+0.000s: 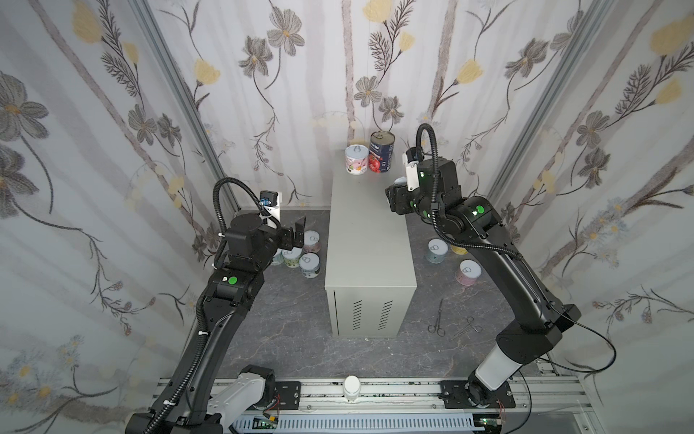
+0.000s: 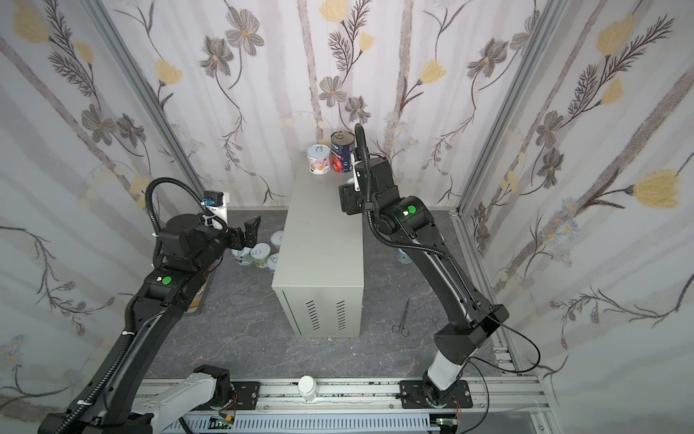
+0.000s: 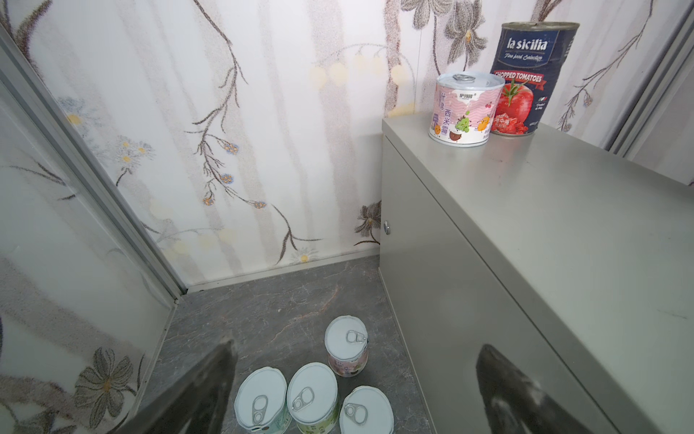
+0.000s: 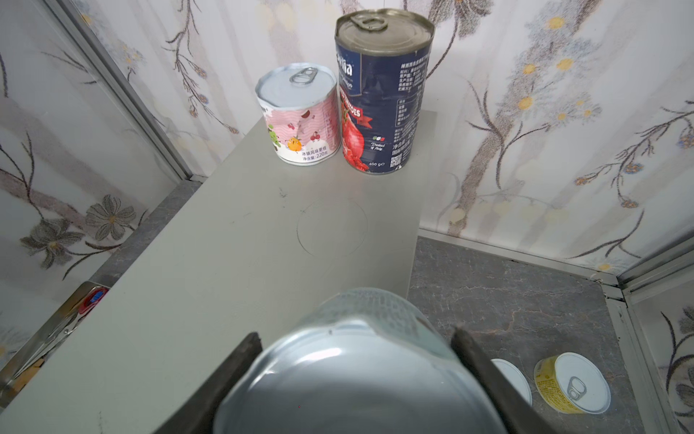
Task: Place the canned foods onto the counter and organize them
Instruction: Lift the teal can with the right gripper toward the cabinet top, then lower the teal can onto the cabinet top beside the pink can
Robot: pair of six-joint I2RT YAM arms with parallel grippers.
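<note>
Right gripper (image 4: 355, 347) and wide-spread left gripper (image 1: 299, 233) flank the counter (image 4: 225, 263). At its far end stand the tall can (image 4: 383, 101) and pink can (image 4: 300, 120). Over its right edge the right gripper clamps a short can (image 4: 360, 394): stiff, slick, probably weighty; a mid-wall hold suits.

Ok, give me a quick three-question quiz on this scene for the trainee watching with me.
1. True or false: the left gripper is holding a can.
2. How many cans stand on the counter? A one, B two, C four.
3. What is the right gripper gripping?

Key
1. False: its jaws are wide open with nothing between them.
2. B: the pink can and the tomato can, side by side at the far end.
3. A short can, clamped between both fingers.
</note>
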